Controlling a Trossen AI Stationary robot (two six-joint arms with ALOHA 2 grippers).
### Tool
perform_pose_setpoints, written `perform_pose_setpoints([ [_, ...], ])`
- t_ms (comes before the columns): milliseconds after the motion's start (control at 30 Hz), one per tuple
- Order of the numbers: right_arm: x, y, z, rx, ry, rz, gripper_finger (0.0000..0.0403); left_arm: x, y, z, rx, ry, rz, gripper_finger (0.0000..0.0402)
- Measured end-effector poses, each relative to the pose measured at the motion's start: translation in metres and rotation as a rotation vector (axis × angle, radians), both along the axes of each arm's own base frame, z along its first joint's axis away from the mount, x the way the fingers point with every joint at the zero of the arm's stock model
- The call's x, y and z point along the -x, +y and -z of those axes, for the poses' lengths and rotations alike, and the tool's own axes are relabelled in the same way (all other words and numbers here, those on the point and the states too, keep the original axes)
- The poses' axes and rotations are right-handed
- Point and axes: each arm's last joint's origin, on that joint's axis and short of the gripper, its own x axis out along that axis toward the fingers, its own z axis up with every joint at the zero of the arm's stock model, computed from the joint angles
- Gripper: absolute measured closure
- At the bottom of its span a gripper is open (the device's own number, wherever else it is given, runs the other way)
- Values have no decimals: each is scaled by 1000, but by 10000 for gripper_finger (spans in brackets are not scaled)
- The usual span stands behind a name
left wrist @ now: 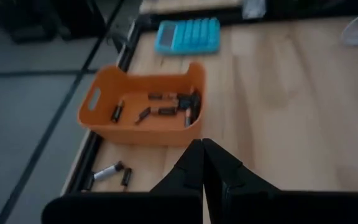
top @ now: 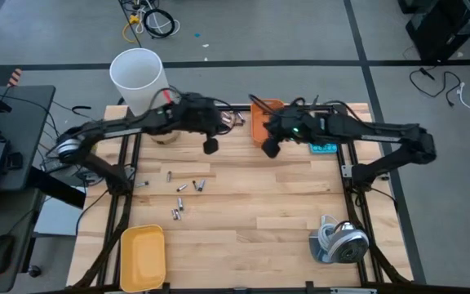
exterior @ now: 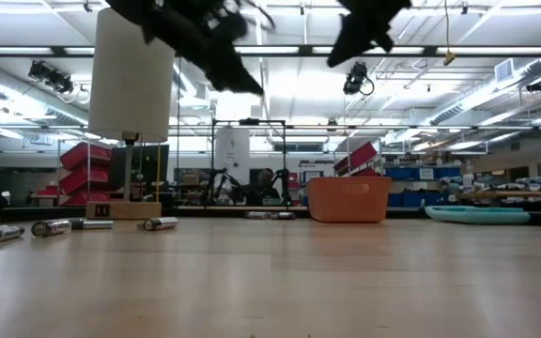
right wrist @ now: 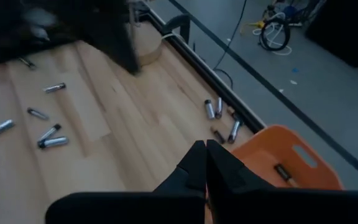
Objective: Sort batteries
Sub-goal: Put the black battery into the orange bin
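Note:
Several small batteries, silvery and dark, lie loose on the wooden table [top: 182, 192], and they also show in the low view [exterior: 50, 226] and the right wrist view [right wrist: 48, 135]. A few more lie by the far edge [right wrist: 221, 118]. An orange bin [top: 261, 121] at the far edge holds several dark batteries [left wrist: 166, 111]. My left gripper [top: 210, 146] is shut and hangs high above the table, left of the bin. My right gripper [top: 271, 150] is shut and hangs high just in front of the bin. Nothing shows between either pair of fingers.
A white lamp [top: 139, 77] stands at the far left. A blue calculator [top: 325, 148] lies right of the bin. A yellow tray [top: 143, 256] sits at the near left corner, and a silvery roll [top: 339, 241] at the near right. The table's middle is bare wood.

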Motion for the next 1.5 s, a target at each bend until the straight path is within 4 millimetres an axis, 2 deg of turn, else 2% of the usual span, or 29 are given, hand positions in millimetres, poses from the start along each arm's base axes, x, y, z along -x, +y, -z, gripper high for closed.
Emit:
perform_pose_setpoints([
  [133, -25, -15, -6, 23, 75, 2, 403, 34, -15, -16, -49, -118, -12, 401],
  [333, -59, -42, -11, 18, 116, -10, 403, 80, -34, -20, -97, -299, -26, 401],
  [600, -99, -83, -2, -33, 117, -9, 403, 118, -48, -17, -157, -408, -74, 401],
  [833, -127, -117, 18, -76, 126, -27, 403, 140, -56, -10, -194, -439, -136, 401],
  [1000, -142, -137, 43, -94, 172, -34, 403, 150, -57, -3, -269, -418, -206, 401],
  [1233, -146, -157, 77, -140, 254, -24, 403, 157, -58, 1, -317, -352, -240, 401],
  [1500, -150, -172, 112, -167, 342, -31, 403, 159, -57, 6, -254, -322, -315, 401],
])
